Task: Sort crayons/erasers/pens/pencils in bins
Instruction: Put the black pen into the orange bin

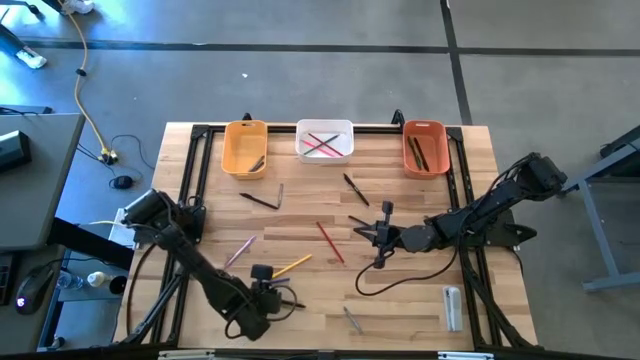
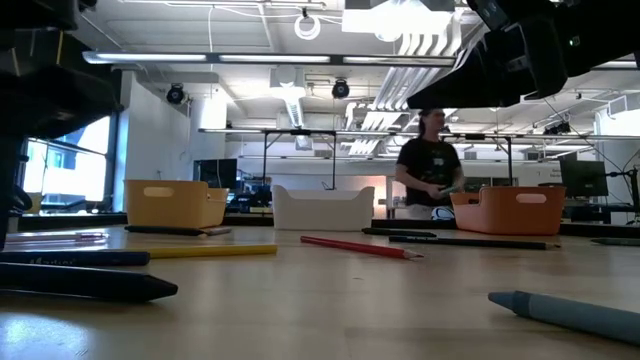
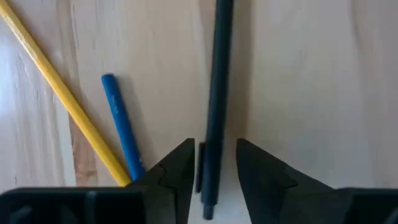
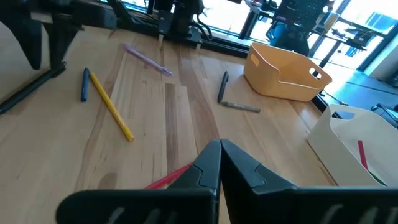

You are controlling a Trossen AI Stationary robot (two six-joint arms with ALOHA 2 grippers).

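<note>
Left claw (image 3: 212, 177) near front edge of surface (image 1: 420, 300), fingers spread astride dark pen (image 3: 216, 93), poised for pickup toward bins (image 1: 324, 140). Right claw (image 4: 219, 163) pressed together mid-surface, empty, waiting.

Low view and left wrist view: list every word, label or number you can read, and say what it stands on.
None can be read.
Dark crayon: pale print on its side, too blurred.
Blue crayon: faint print along it, too blurred.
Bins: no lettering shows.

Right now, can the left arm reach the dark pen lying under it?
Probably yes: the left claw stands open directly over the dark pen, one finger on each side, and nothing blocks it.
</note>
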